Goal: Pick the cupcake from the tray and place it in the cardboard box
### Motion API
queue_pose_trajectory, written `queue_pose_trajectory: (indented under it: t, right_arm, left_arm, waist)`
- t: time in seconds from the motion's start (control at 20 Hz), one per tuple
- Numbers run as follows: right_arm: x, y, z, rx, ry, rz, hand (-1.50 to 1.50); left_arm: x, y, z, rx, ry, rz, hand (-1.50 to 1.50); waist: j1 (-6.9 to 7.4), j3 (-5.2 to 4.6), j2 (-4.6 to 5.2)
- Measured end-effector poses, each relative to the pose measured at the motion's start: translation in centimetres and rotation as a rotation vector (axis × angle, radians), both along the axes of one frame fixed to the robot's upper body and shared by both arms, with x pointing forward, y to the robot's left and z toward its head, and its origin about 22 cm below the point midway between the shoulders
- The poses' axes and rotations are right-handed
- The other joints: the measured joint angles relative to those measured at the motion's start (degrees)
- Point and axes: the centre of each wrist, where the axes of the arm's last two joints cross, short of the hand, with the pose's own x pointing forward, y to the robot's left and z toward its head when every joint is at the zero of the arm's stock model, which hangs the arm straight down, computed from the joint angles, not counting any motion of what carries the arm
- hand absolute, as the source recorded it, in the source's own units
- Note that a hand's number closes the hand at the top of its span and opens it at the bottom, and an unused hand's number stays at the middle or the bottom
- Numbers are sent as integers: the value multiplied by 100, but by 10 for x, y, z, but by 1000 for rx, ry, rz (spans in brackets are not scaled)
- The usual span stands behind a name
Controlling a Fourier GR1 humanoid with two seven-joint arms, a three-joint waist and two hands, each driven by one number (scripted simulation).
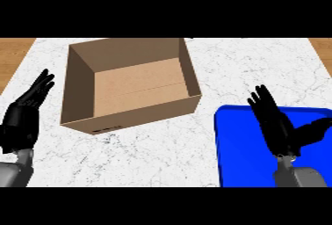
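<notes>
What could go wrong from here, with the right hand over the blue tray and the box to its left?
1. No cupcake shows: the right hand, fingers straight, covers part of the blue tray, so closing blind might miss or knock it.
2. The cardboard box has tall walls; a low carry could catch its rim.

Black left hand point(24, 115): open, fingers straight, pointing up and slightly right, resting at the view's left edge. Grey left forearm point(13, 173): enters at the lower left corner. Black right hand point(277, 127): open, fingers straight, thumb point(316, 130) spread rightward. Grey right forearm point(299, 176): enters at lower right.
</notes>
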Motion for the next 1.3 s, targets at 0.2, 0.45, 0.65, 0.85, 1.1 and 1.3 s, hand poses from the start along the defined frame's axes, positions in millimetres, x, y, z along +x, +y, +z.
queue_pose_trajectory:
  t: [0.2,0.45,0.65,0.85,1.1,1.3]
  right_arm:
    - [15,-16,31,-53,-160,-22,-150]
    - [19,-73,65,-408,-262,-194,-150]
    - [6,-83,42,-406,-291,-399,-150]
    - [-17,-103,36,-477,-321,-413,-150]
    - [-31,-134,55,-760,-242,-285,-150]
    - [-38,-153,83,-967,-121,-119,-150]
  left_arm:
    - [-6,3,-8,39,78,-5,0]
    - [-18,2,-28,70,208,-34,0]
    - [-25,-14,-38,68,279,-55,0]
    - [-29,-21,-41,70,310,-69,0]
    - [-34,-25,-44,74,317,-81,0]
    - [-34,-23,-41,76,320,-73,0]
  waist:
    - [-38,-52,-31]
    - [-133,-120,-3]
    - [-115,-93,-28]
    - [-105,-87,-45]
    - [-76,-94,-47]
    - [-80,-102,-52]
